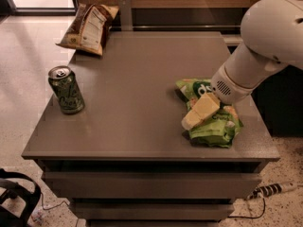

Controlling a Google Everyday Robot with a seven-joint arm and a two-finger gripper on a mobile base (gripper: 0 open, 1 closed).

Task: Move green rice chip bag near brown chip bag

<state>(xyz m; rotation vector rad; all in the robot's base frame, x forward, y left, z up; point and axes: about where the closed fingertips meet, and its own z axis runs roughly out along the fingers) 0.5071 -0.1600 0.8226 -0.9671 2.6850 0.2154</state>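
The pale yellow gripper [200,111] lay upon the glossy bright green rice chip bag [215,126] at the grey counter's [132,103] right front, hiding its middle; its grip could not be told. The dark brown chip bag [87,26] sat far left, well apart.

Green soda can [66,90] upright near grey table's [137,74] left edge.

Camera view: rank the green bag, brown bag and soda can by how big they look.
1. Green bag, partly covered by the pincer.
2. Brown bag, nearly as big but farther away, so unsure.
3. Can, clearly smallest.
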